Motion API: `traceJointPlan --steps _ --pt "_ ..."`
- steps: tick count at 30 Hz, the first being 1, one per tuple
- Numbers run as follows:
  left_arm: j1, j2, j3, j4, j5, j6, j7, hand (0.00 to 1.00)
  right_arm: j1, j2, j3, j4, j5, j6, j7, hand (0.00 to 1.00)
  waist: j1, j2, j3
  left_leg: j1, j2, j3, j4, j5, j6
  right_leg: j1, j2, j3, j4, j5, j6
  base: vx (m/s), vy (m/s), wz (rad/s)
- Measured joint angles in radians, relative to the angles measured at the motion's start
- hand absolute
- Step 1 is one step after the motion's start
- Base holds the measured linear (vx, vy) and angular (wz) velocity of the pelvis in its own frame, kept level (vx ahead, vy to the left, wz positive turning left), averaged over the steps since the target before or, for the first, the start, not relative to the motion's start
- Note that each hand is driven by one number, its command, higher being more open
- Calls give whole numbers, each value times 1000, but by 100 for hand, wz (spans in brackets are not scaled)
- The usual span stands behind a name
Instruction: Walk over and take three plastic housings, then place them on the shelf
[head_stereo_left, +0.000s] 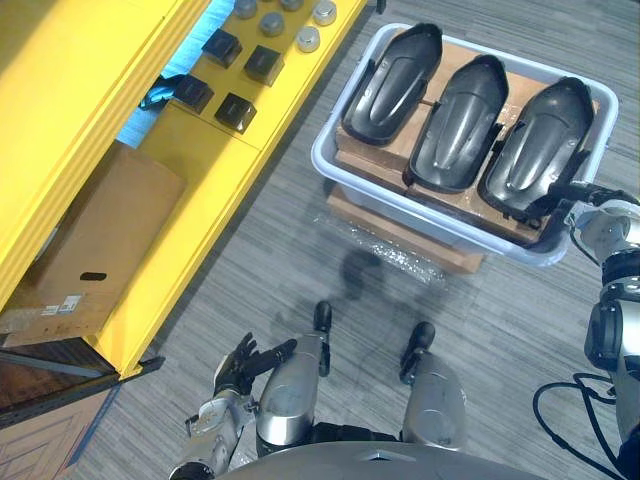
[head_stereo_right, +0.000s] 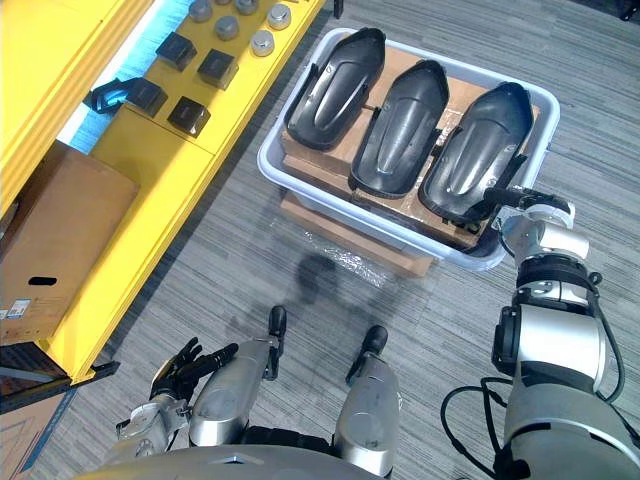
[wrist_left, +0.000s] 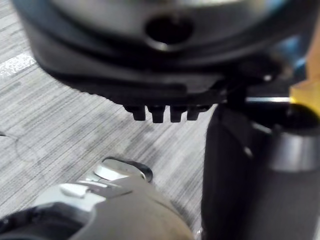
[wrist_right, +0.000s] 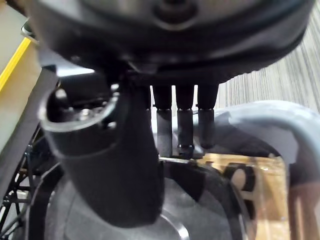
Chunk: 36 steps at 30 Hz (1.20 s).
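Housings (head_stereo_left: 460, 125) in tub (head_stereo_left: 322, 158), wrist view: R hand (wrist_right: 184, 120) half-curled

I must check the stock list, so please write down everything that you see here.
plastic housings: three, dark grey, in the bin
bin: one, pale grey, on cardboard, on the floor
shelf: one, yellow, left
blocks: four, black, on the shelf
round pieces: five, grey, on the shelf
cardboard box: one, brown, under the shelf board
left hand: one, dark, low left, open
right hand: one, dark, at the rightmost housing, half-curled
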Motion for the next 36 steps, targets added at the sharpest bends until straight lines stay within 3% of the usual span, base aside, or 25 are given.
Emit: traceJointPlan --steps 6,12,17,21,26,30,32,36 --pt "-2 0 -13 -2 -24 -17 0 100 -7 10 17 8 1 44 6 0 11 1 0 -37 -2 -11 20 0 -2 -46 -11 -4 51 -23 -5 -10 -18 5" --pt "-2 1 -17 -8 -40 -17 1 100 -2 7 16 9 1 48 -13 0 20 1 0 -56 -3 -19 27 3 -4 -57 -14 -9 59 -24 -6 -27 11 4" --pt "-2 1 -20 -10 -41 -17 13 100 15 10 17 19 -3 -29 -19 0 21 0 0 -56 -5 -24 25 9 -4 -57 -17 -13 65 -25 -6 -9 9 2" --pt "-2 11 -39 -11 -57 -33 40 100 15 20 40 19 -85 -84 -86 0 20 -2 2 -50 -6 -25 23 12 -3 -51 -17 -14 63 -24 -7 0 0 0" --pt "16 20 -45 -44 -94 -38 68 100 17 20 55 -37 -171 -95 -151 0 4 -14 9 -10 -2 -23 3 15 -4 -9 -7 -16 28 -17 -5 5 5 -1" --pt "123 18 -40 -218 -171 -32 107 100 105 20 39 -260 -316 -109 -191 0 -25 -31 17 58 3 -13 -49 24 -4 56 9 -17 -30 4 0 60 8 -8" --pt "195 6 -37 -415 -133 -30 157 100 187 21 24 -398 -393 -124 -222 0 -38 -41 18 107 3 -9 -86 32 -2 101 14 -20 -61 10 2 77 -1 -3" --pt "196 -9 -23 -630 43 15 265 100 288 85 6 -526 -432 -189 -263 0 -63 -79 -31 152 5 -3 -137 41 -6 141 28 -24 -106 15 6 72 -11 -5"
